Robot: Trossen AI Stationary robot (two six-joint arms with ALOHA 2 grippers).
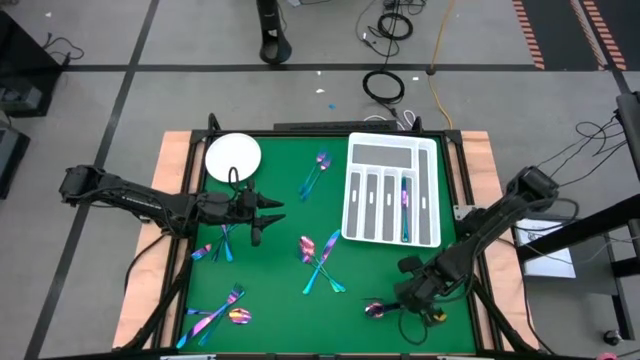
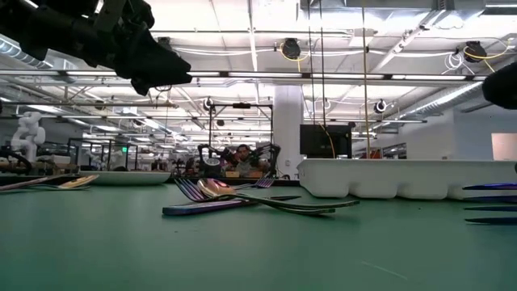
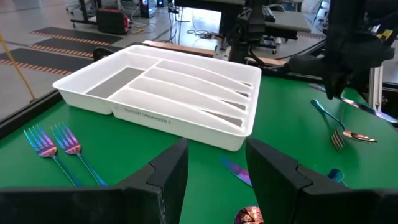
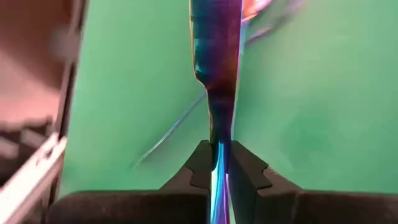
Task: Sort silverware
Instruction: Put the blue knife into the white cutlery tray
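Note:
Iridescent silverware lies in loose groups on the green table: near the plate, at the middle, at the near left and under the left arm. Some pieces lie in the white tray. My right gripper is at the near right, shut on one purple-blue piece; which kind it is I cannot tell. Beside it lie a spoon and a fork. My left gripper hovers open at the table's left, holding nothing. My right gripper pinches the piece's narrow end between its two fingers. The fingers come steeply from above and lie along the piece. It reaches out past the fingertips toward the green cloth. I cannot tell whether its far end rests on the table.
A round white plate sits at the far left. The tray fills the far right. Green cloth shows bare between the silverware groups. Wooden boards and a black frame edge the table.

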